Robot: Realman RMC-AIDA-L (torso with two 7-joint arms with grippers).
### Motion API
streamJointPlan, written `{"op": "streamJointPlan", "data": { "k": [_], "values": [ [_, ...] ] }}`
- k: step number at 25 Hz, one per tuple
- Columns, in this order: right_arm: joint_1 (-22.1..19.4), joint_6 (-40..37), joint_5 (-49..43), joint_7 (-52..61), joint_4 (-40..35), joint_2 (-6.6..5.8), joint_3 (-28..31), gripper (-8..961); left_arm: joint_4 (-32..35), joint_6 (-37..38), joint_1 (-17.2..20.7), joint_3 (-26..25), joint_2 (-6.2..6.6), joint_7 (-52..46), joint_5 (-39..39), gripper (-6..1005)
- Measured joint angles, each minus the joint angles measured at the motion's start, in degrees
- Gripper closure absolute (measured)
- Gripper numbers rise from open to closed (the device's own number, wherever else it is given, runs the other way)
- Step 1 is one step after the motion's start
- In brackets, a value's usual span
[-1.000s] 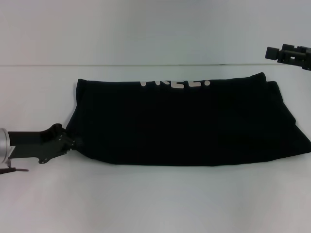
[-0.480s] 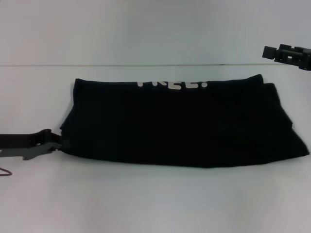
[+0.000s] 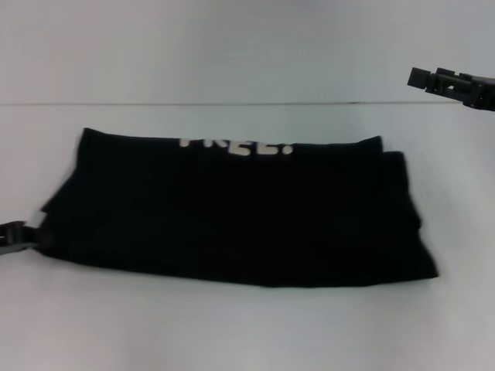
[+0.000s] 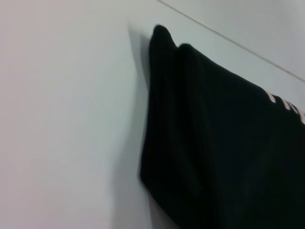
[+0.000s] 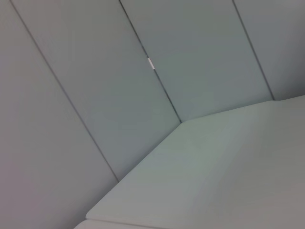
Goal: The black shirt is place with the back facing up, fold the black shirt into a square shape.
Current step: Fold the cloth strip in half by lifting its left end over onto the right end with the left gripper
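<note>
The black shirt [image 3: 232, 209] lies on the white table as a long folded band, with part of its white lettering [image 3: 236, 145] showing along the far edge. My left gripper [image 3: 14, 236] is at the picture's left edge, shut on the shirt's near left corner. The left wrist view shows the shirt's folded left end [image 4: 214, 143] with its layered edges and a bit of lettering [image 4: 286, 102]. My right gripper [image 3: 452, 83] hangs raised at the far right, away from the shirt. The right wrist view does not show the shirt.
The white table [image 3: 232, 325] reaches a pale wall at the back [image 3: 232, 46]. The right wrist view shows only wall panels [image 5: 95, 71] and a table corner [image 5: 214, 167].
My left gripper has pulled back to the left, and the whole shirt has slid left with it across the table. The right gripper has shifted slightly left.
</note>
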Motion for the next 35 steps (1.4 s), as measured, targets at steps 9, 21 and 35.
{"op": "streamJointPlan", "data": {
  "k": [9, 21, 35],
  "values": [
    [-0.18, 1.23, 0.74, 0.00, -0.01, 1.23, 0.11, 59, 7.87, 3.64, 4.57, -3.08, 0.72, 2.75, -0.01, 958],
    [-1.34, 1.59, 0.80, -0.49, -0.03, 1.44, 0.14, 70, 7.46, 17.14, 1.19, -4.77, 2.08, 2.53, -5.99, 958],
    [-4.13, 1.04, 1.46, -2.73, -0.41, -0.71, 0.11, 82, -11.36, 9.94, -24.06, 4.83, -10.13, 1.47, -12.48, 934]
  ]
}}
